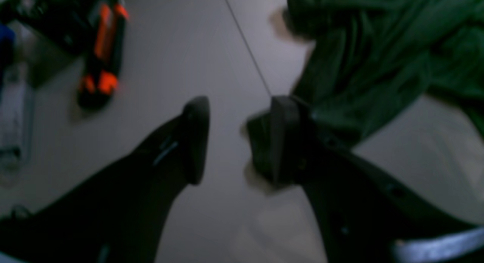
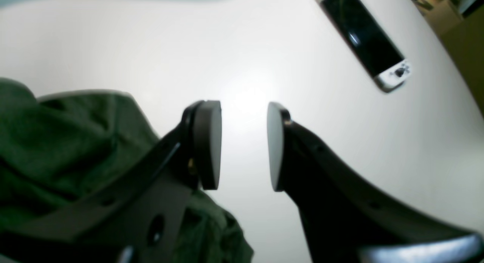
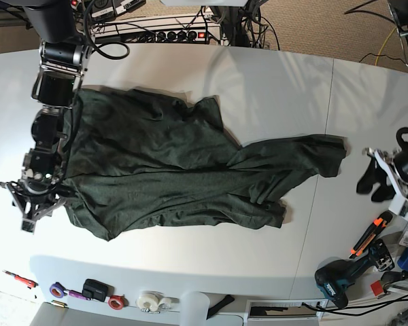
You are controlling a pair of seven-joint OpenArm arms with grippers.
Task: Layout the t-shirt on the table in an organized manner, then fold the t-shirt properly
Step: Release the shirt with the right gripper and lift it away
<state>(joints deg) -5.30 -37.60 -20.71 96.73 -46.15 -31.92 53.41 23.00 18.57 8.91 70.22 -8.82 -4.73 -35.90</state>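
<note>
White smooth table (image 3: 272, 81) is carrying the dark green knit t-shirt (image 3: 170, 170), spread but wrinkled, left of centre frame. Left gripper (image 1: 240, 140), jaws apart and empty, is hovering right of the hem. Right gripper (image 2: 244, 146), also open, is hanging at far left. Best to pinch opposite corners and tension evenly.

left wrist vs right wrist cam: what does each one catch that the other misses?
Only the left wrist view: the open left claw, an orange-and-black tool lying on the table, and the thin dark seam line running up to the t-shirt's edge.

Only the right wrist view: the open right claw and a handheld game console lying flat, screen dark, near the table's rounded edge.

Both: the green t-shirt rumpled beside the claw, nothing between the jaws, and the white table underneath.
</note>
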